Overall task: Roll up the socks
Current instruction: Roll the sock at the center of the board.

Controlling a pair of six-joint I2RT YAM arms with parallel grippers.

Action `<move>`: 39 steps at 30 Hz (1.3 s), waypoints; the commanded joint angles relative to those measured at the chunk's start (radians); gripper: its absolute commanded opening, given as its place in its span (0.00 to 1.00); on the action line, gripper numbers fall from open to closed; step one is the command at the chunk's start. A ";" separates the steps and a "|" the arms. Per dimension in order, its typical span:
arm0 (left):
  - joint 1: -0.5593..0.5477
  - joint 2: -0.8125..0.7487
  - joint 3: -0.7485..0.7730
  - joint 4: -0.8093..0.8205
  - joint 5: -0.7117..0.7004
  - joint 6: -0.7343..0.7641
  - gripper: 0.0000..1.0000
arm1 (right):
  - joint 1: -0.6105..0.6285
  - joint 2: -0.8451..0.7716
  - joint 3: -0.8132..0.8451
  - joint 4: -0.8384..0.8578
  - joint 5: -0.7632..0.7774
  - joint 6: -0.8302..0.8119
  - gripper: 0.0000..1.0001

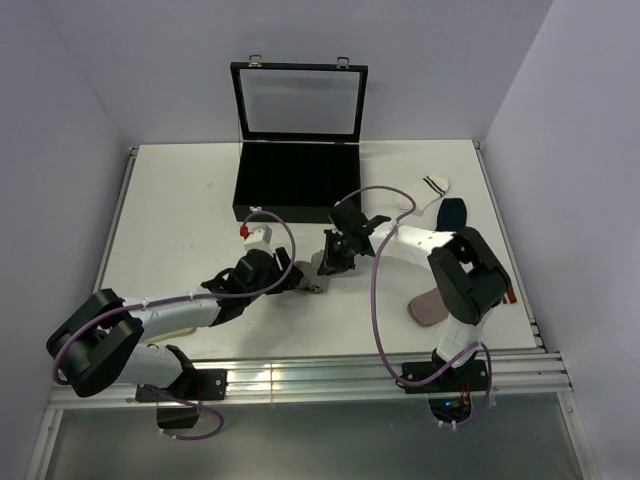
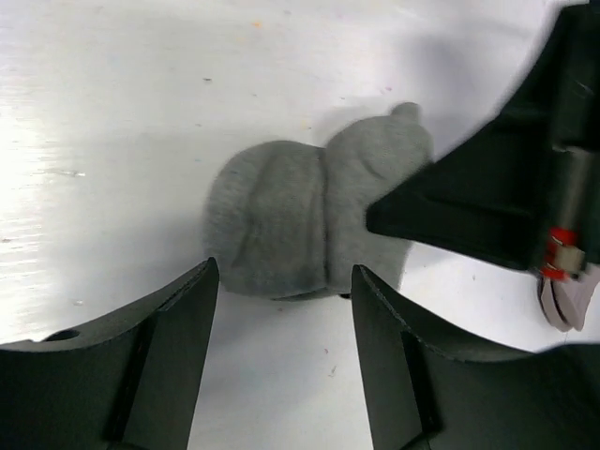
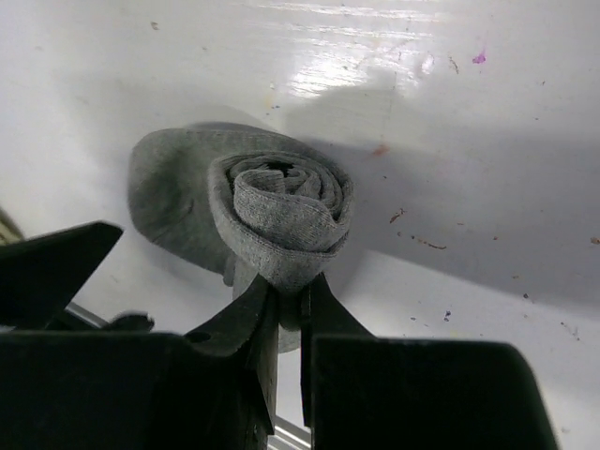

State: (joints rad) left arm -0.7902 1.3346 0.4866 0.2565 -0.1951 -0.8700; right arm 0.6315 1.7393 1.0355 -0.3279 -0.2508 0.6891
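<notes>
1. Location: the grey sock [image 3: 281,202] lies on the table [image 1: 180,210] between the two grippers, near the front of the black case [image 1: 295,185]. It is wound into a tight spiral, with a looser flap of fabric wrapping one side
2. Right gripper [image 3: 289,286]: jaws closed on the lower edge of the roll, with a fold of fabric pinched between the fingertips
3. Left gripper [image 2: 286,274]: jaws spread wide and holding nothing. The roll sits just beyond the fingertips, roughly centred on the gap
4. Handling: the sock is judged light, soft and compressible. It is not fragile, but the spiral is likely to spring loose if released before the outer layer is secured
5. Hold points: grip across the full body of the roll. A single outer layer would likely peel away. The loose flap is the part to draw over the roll
6. Other items: the white sock [image 1: 428,188], the navy sock [image 1: 452,213] and a pinkish-mauve sock [image 1: 428,308] lie to the right, well apart, and appear unrolled
</notes>
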 commanded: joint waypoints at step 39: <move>-0.224 0.230 0.077 -0.048 -0.170 -0.066 0.01 | 0.043 -0.035 0.088 -0.082 -0.034 0.061 0.43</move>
State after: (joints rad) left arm -1.0454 1.5692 0.6353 0.2916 -0.4496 -0.8913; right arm 0.6804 1.7962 1.1549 -0.4938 -0.2214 0.7120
